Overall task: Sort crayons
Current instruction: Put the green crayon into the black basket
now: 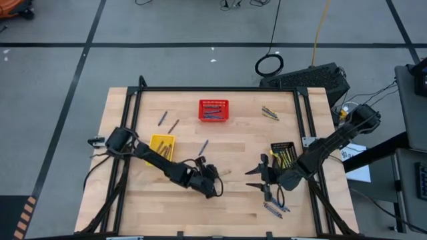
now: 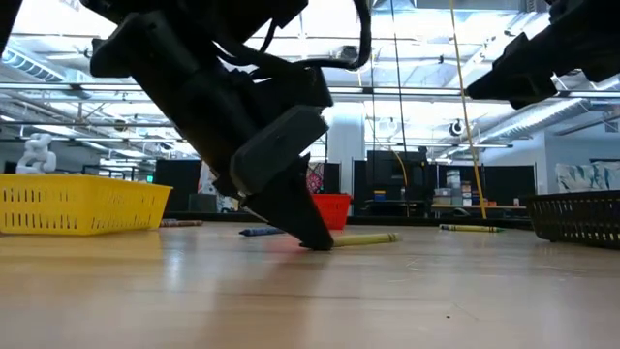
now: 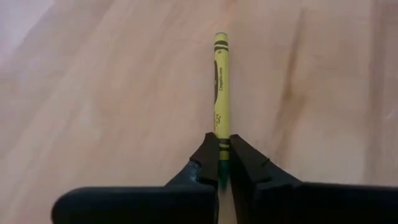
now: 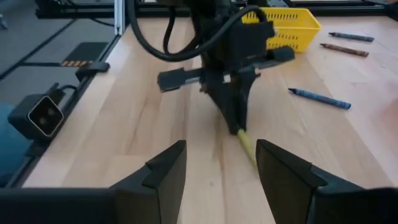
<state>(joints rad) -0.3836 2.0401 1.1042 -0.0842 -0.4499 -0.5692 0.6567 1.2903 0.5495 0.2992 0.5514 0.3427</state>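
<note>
A yellow-green crayon [image 3: 221,87] lies on the wooden table near its middle, and also shows in the low view [image 2: 366,238]. My left gripper [image 3: 222,163] is shut on one end of it, its tips down at the table [image 1: 215,180]. My right gripper [image 4: 221,168] is open and empty, a short way toward the table's right [image 1: 261,177], facing the left gripper. Other crayons lie loose on the table: a blue one [image 4: 320,98], two by the far left [image 1: 167,122] and a few near the front right [image 1: 273,208]. My left gripper pinches the crayon's end [image 3: 220,144] between its two fingertips. The fingers slant down from the table's left and lie along the crayon. The crayon points away from the gripper and lies about level on the table [image 2: 373,238].
A red basket [image 1: 213,111] holding crayons stands at the far middle, a yellow basket [image 1: 162,145] at the left by my left arm, and a black basket [image 1: 283,155] at the right by my right arm. More crayons lie at the far right [image 1: 269,113].
</note>
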